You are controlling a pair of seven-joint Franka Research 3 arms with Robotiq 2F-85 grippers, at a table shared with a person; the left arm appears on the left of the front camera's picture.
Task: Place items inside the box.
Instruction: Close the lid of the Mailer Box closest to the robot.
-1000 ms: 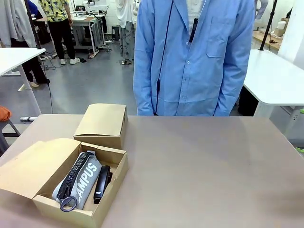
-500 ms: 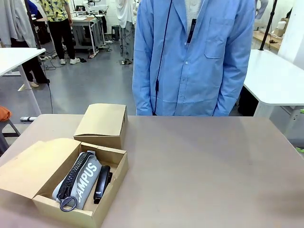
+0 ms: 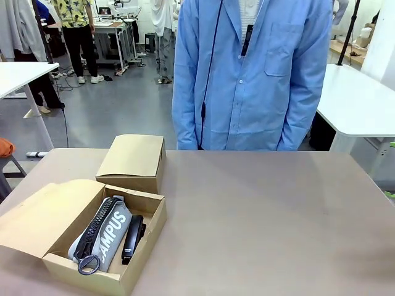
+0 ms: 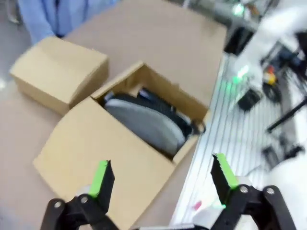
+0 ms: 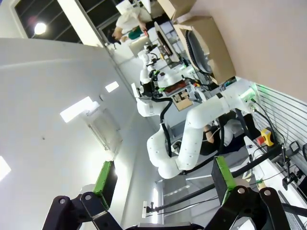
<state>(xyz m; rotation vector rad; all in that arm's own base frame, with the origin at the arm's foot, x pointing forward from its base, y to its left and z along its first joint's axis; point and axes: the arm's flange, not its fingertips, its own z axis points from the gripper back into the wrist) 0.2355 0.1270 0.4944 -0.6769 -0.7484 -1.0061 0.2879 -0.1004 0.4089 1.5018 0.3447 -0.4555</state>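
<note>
Brown tabletop (image 3: 265,216) lies bare across its right half and nothing on it has shifted over the last second. Left gripper (image 4: 160,179) hangs spread and empty off to the side of the open brown cardboard box (image 4: 158,93); right gripper (image 5: 160,181) is spread too, aimed off the table. Inside the box lie a grey "CAMPUS" zip pouch (image 3: 106,236) and one black stapler (image 3: 132,237) beside it. Packing looks paused or finished. Behind sits a closed smaller cardboard box (image 3: 133,161); a person in a blue coat (image 3: 250,74) stands beyond, blocking nothing.
</note>
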